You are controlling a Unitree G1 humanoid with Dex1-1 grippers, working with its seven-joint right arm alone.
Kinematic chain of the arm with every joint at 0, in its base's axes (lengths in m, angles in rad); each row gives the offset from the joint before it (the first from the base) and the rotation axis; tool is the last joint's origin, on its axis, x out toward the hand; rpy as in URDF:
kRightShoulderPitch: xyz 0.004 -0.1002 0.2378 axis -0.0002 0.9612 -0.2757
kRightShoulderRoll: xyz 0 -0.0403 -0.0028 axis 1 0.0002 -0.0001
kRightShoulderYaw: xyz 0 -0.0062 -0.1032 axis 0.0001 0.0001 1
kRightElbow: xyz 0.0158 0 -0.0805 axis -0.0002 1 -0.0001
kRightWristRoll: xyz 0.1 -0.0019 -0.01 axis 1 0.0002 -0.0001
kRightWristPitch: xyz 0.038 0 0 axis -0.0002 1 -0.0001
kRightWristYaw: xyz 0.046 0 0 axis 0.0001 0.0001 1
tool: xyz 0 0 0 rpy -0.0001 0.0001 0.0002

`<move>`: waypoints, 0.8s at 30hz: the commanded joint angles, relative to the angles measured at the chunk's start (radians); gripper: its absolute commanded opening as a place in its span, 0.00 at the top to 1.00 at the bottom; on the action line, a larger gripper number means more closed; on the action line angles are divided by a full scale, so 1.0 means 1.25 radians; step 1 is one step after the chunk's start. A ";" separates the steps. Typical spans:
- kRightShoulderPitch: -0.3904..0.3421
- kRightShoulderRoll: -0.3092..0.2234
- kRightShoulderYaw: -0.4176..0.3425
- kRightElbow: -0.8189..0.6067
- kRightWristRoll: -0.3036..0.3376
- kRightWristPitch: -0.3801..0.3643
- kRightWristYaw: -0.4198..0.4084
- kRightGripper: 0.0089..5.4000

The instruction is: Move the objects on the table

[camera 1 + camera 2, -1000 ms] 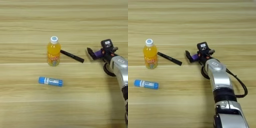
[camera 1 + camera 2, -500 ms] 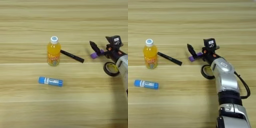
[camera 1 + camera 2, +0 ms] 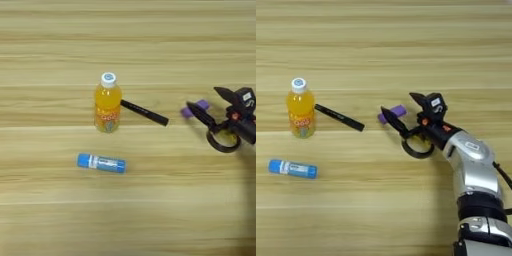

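The orange juice bottle [image 3: 300, 107] with a white cap stands upright at the left of the table [image 3: 384, 45]. The thin black pen [image 3: 339, 117] lies slanted just right of it. Below the bottle lies the blue-and-white tube [image 3: 292, 169]. The purple block [image 3: 392, 113] rests on the wood right of the pen. My right gripper [image 3: 398, 102] is open, its lower finger [image 3: 392, 118] crossing over the block and its upper finger apart from it. The black tape ring [image 3: 416, 147] lies partly under the wrist.
My silver forearm [image 3: 473, 170] comes up from the bottom right and covers that corner. In the left eye view the same things show, with the purple block [image 3: 195, 107] and the tape ring [image 3: 223, 140] near the right edge.
A second ago the open fingers were by the purple block; they are still open and the block still lies on the table. The hand has drawn back slightly to the right.
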 commanded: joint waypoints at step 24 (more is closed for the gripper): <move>0.008 -0.109 -0.015 0.076 -0.010 -0.189 0.136 0.01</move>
